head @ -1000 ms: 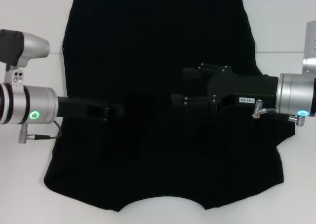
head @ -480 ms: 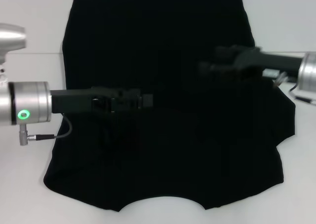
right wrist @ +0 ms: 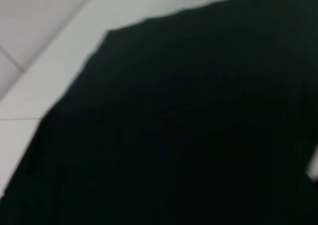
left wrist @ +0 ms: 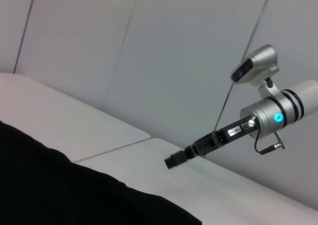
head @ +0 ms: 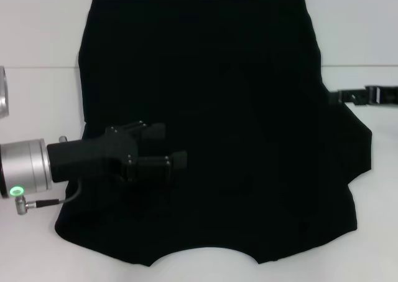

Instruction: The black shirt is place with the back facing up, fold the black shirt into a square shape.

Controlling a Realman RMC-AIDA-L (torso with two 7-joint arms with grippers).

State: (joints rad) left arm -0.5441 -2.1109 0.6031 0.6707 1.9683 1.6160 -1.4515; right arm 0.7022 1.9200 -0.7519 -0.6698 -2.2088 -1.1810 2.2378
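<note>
I see white table point(head: 37, 33) under everything, seam line crossing it. Black shirt point(head: 217, 108) lies flat, spread over most of table, long axis running away from me; curved neckline at near edge, straight hem far. Left gripper point(head: 168, 146) over shirt's left near part, fingers spread apart, holding nothing. Right gripper point(head: 336, 96) at shirt's right edge; can't tell its finger state.
</note>
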